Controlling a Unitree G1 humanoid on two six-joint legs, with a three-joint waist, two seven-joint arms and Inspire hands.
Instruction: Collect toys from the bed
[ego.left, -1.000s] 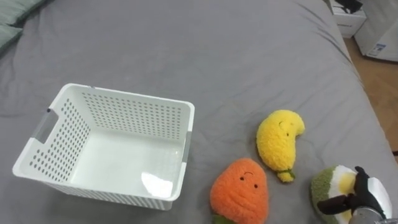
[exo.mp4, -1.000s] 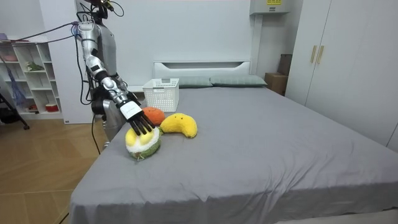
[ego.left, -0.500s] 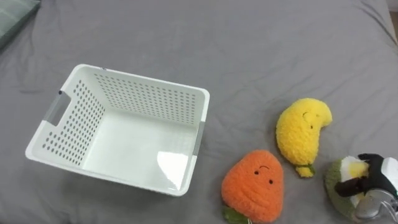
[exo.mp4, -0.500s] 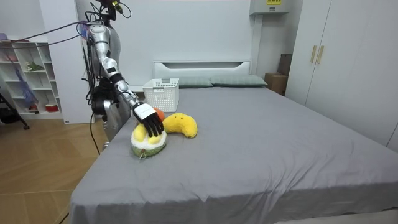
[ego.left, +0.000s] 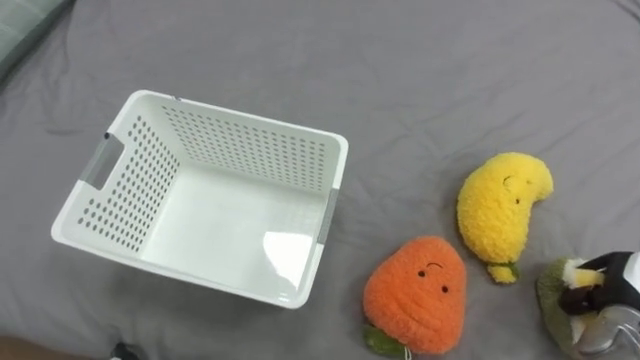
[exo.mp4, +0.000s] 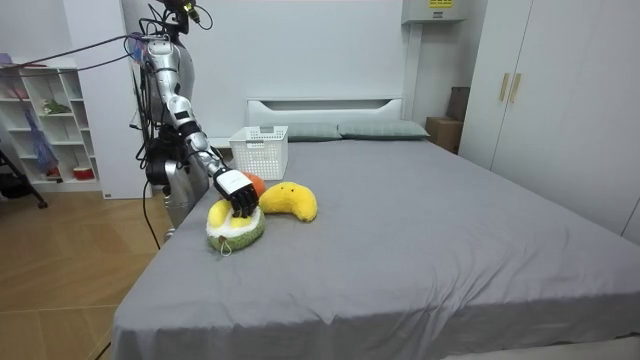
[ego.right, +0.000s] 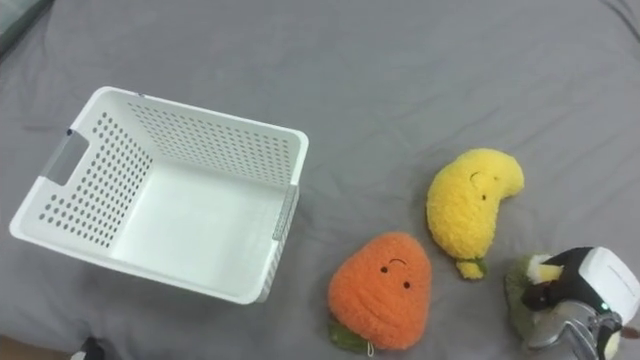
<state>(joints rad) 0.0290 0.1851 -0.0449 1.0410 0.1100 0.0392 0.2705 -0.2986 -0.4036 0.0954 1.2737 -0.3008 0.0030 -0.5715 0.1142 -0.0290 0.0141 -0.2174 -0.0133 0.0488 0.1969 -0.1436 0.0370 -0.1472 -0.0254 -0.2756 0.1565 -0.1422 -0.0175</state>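
Note:
A white perforated basket (ego.left: 336, 150) stands empty on the grey bed (ego.left: 420, 60), to my left. An orange plush toy (ego.left: 415, 295) lies just right of it, and a yellow plush toy (ego.left: 500, 215) lies beyond that. At the lower right a green plush toy with a yellow and white middle (ego.left: 553, 298) lies under my right hand (ego.left: 612, 285), whose dark fingers curl over its top. In the room view the same hand (exo.mp4: 238, 188) grips that toy (exo.mp4: 232, 225) near the bed's corner. A dark sliver of my left hand (ego.left: 120, 350) shows at the bottom edge.
I stand at the bed's corner on the room view's left. Pillows (exo.mp4: 380, 130) and a headboard (exo.mp4: 325, 105) are at the far end. White shelves (exo.mp4: 45, 120) stand behind me and wardrobes (exo.mp4: 560, 100) line the room view's right.
My right hand's fingers went from straight over the green toy to curled on it. The eye views have shifted, so basket and toys sit higher and further right.

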